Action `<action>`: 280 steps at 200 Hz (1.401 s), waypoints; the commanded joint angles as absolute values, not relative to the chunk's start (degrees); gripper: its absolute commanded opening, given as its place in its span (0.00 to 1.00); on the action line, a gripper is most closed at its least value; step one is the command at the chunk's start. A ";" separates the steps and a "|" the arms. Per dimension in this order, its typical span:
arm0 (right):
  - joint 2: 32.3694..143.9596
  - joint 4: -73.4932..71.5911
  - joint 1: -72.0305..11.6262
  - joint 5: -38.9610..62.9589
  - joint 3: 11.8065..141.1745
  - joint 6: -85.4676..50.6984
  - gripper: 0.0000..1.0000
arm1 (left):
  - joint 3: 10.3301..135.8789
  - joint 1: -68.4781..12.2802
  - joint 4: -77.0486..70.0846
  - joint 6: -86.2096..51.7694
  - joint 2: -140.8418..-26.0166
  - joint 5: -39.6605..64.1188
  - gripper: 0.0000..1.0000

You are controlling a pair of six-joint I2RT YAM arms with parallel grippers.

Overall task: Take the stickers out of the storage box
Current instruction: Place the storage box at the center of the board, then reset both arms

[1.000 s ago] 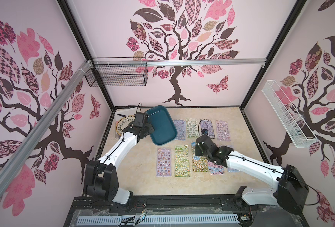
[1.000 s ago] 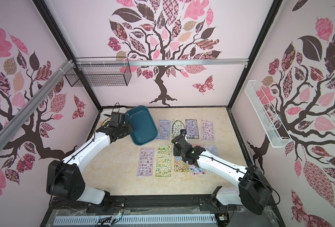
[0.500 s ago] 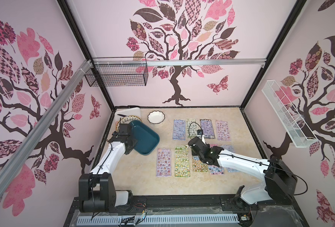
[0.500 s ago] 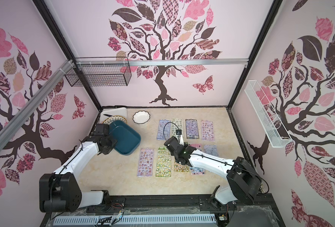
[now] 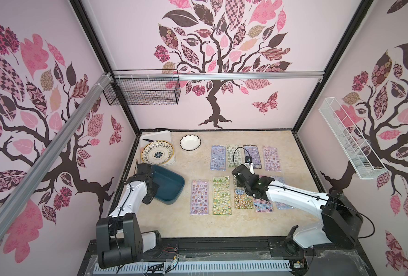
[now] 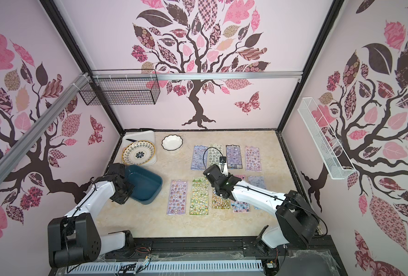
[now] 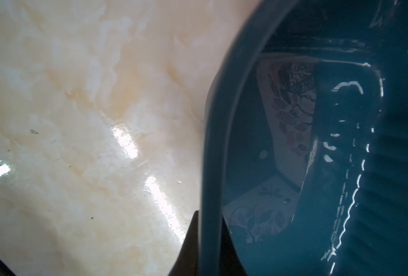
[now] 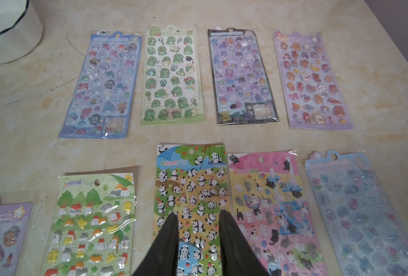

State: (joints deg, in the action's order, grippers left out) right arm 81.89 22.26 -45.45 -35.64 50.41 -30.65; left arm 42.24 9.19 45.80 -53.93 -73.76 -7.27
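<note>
— So where were the stickers (image 5: 222,194)?

— Out of the tub, by the look of it. Nine sheets lay flat on the surface (image 5: 169,222) in two rows, from the centre toward three o'clock in both top views. The storage box (image 5: 168,185) sat at nine o'clock, and its glossy floor showed only reflections.

— And the claws?

— The left claw (image 7: 210,239) was pressed together on the box's rim, with the wall between its fingers. The right claw (image 8: 197,215) hung partly spread above the panda sheet (image 8: 193,176), pinching nothing.

— How would those sheets handle?

— Light, thin and floppy, I'd judge. They were in slick clear sleeves lying tight to the surface, so a claw coming straight down would likely skid. A short end by the hanger hole seemed the best place to take hold. The box looked stiff and light, and its rim suited a pinch.
</note>
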 commanded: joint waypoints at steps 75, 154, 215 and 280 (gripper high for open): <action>79.42 24.56 -42.44 -35.07 50.06 -33.21 0.34 | 46.07 9.18 48.09 -49.08 -66.17 -8.39 0.80; 65.32 23.38 -32.38 -41.54 40.32 -40.26 0.71 | 60.92 -2.91 43.36 -36.39 -60.30 -24.67 0.98; 60.30 14.59 -20.87 -39.17 41.41 -32.06 0.98 | 47.29 -5.85 0.77 -20.63 -50.27 -30.03 0.98; 74.53 9.25 -1.32 -30.80 42.18 -28.17 0.99 | 31.64 4.23 -17.14 -23.20 -63.94 -24.92 0.98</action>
State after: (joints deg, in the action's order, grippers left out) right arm 71.31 13.02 -2.00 -30.26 44.93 -30.52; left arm 36.95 3.77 -7.40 -24.29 -59.81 -26.33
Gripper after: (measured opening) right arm 0.992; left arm 0.982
